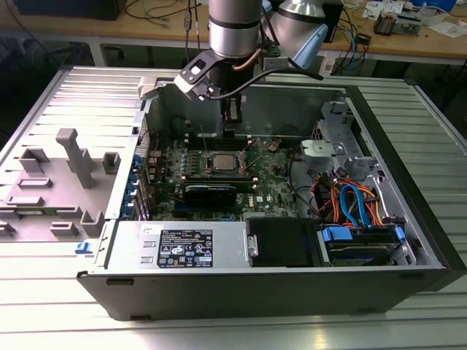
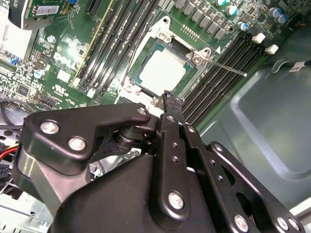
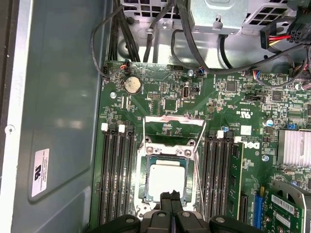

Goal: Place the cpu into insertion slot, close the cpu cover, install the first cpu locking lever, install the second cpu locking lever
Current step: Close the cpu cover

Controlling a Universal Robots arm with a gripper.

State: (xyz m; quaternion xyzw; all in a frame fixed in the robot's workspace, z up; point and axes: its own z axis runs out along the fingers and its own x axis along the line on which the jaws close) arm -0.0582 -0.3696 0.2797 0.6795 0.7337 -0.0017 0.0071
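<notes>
The cpu (image 3: 166, 178) lies flat in the insertion slot (image 3: 167, 151) on the green motherboard, silver top up; it also appears in the second wrist view (image 2: 163, 70) and the exterior view (image 1: 221, 163). The cpu cover (image 3: 172, 119) looks lifted, a thin silver frame tilted up at the slot's far edge. A thin wire locking lever (image 2: 226, 67) sticks out free beside the slot. My gripper (image 3: 170, 195) hovers over the slot's near edge, fingers pressed together with nothing seen between them. It also appears in the second wrist view (image 2: 168, 95) and, above the board, in the exterior view (image 1: 233, 120).
Long black memory slots (image 3: 117, 174) flank the socket on both sides. A coin battery (image 3: 131, 85) and a finned heat sink (image 3: 294, 148) sit on the board. The case holds a power supply (image 1: 182, 244) and bundled cables (image 1: 350, 204). A grey fixture (image 1: 73, 157) stands outside at the exterior view's left.
</notes>
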